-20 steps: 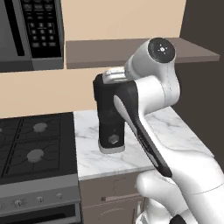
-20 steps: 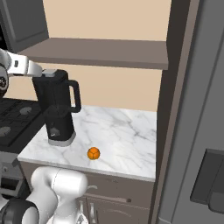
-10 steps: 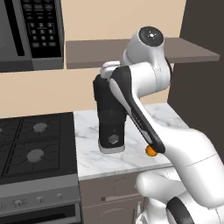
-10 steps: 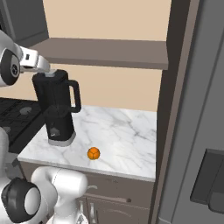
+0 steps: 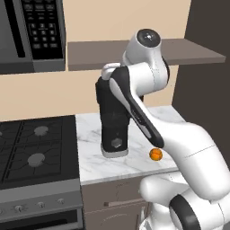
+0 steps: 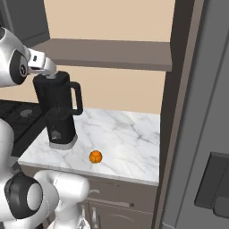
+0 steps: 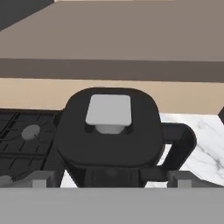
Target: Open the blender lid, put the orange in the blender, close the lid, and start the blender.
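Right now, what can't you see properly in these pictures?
- Gripper: only its tips show in the hand view, so open or shut is unclear.
- Blender: its right side hides behind the arm in the left base view.
- Blender lid: fully closed or not, can't tell.

arm point(image 5: 134, 96) raised, elbow bent, jaws spread wide

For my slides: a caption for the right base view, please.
Gripper over the blender lid; orange on the marble counter beside the blender.
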